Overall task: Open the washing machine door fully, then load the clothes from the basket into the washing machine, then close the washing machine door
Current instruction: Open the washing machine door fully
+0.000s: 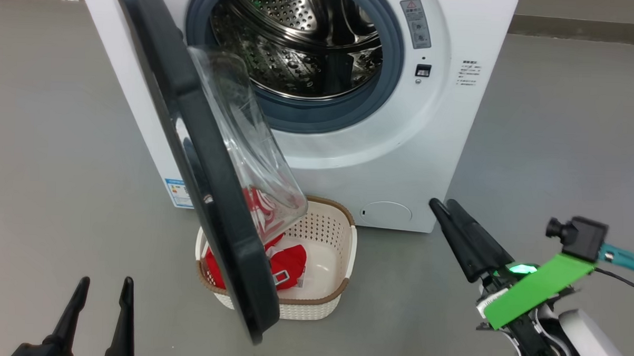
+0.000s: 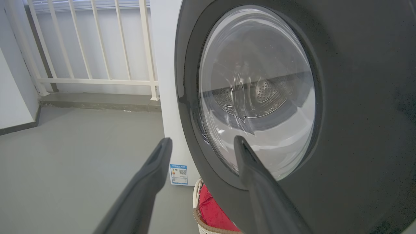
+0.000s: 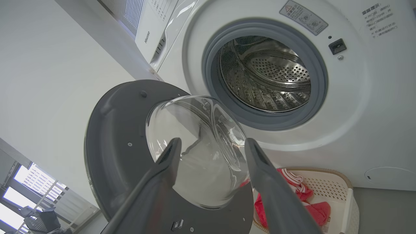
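The white washing machine [image 1: 402,149] stands ahead with its steel drum [image 1: 300,45] exposed. Its black washing machine door [image 1: 206,184] hangs partly open, edge-on to me, and the clear glass bowl [image 1: 244,144] bulges toward the drum. Under the door sits the basket [image 1: 318,299], holding red clothes [image 1: 287,264]. My left gripper [image 1: 105,286] is open at the lower left, on the door's outer side [image 2: 357,130]. My right gripper [image 1: 441,203] is open and empty to the right of the basket. In its wrist view, the right gripper [image 3: 213,141] points at the door's inner face [image 3: 113,146].
Grey floor [image 1: 560,155] spreads to both sides of the machine. A white railing [image 2: 97,42] and a low ledge stand behind and left of it. A blue label sticker [image 1: 178,191] and a round flap [image 1: 387,213] sit low on the machine.
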Controlling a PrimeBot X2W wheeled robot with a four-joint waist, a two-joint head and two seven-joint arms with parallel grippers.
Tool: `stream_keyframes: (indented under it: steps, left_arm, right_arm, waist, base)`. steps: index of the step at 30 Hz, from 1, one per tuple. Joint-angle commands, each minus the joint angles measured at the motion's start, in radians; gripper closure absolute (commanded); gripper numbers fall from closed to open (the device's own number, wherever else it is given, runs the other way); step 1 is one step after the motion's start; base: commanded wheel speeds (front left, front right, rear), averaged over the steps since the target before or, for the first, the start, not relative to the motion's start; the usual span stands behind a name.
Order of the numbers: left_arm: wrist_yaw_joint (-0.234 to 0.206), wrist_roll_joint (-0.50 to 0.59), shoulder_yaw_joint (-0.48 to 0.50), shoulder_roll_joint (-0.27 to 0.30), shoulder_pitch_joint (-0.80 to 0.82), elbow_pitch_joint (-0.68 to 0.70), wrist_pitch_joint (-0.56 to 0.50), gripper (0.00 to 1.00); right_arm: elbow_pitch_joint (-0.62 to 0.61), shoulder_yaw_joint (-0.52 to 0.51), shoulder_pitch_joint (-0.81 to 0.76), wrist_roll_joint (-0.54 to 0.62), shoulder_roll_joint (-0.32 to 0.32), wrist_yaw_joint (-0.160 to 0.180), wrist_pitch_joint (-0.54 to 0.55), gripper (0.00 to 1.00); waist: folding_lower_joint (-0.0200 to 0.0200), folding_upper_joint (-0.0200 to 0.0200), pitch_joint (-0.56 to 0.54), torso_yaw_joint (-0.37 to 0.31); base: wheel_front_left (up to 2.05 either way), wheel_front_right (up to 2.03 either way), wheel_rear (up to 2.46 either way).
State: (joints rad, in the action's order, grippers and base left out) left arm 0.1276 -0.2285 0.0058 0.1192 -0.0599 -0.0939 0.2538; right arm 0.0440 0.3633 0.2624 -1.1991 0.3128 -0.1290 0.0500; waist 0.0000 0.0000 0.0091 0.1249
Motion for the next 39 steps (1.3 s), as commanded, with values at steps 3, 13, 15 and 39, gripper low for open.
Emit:
stream_keyframes:
  steps: [3,13,15,39]
  left_arm:
    - [0.003,0.0,0.038,0.021,0.017,0.032,0.008,0.0]
    - [0.003,0.001,0.041,0.014,0.005,0.038,0.008,0.0]
    - [0.003,0.001,0.042,0.012,0.003,0.04,0.008,0.0]
    - [0.003,-0.003,0.051,0.003,0.004,0.048,0.008,0.0]
  right_arm:
    - [-0.025,0.037,-0.024,0.046,0.039,-0.002,-0.11,0.0]
    - [0.057,0.059,-0.086,0.213,0.086,-0.002,-0.306,0.0]
    - [0.076,0.039,-0.097,0.263,0.077,-0.002,-0.31,0.0]
    - [0.086,-0.167,-0.202,0.732,-0.039,-0.002,-0.312,0.0]
  waist:
    - [0.0,0.0,-0.005,-0.018]
    - [0.0,0.0,-0.016,-0.045]
    - [0.0,0.0,-0.018,-0.047]
    - [0.0,0.0,-0.014,-0.049]
  base:
    - [0.0,0.0,0.0]
    - [0.0,0.0,0.0]
    - [0.0,0.0,0.0]
    - [0.0,0.0,0.0]
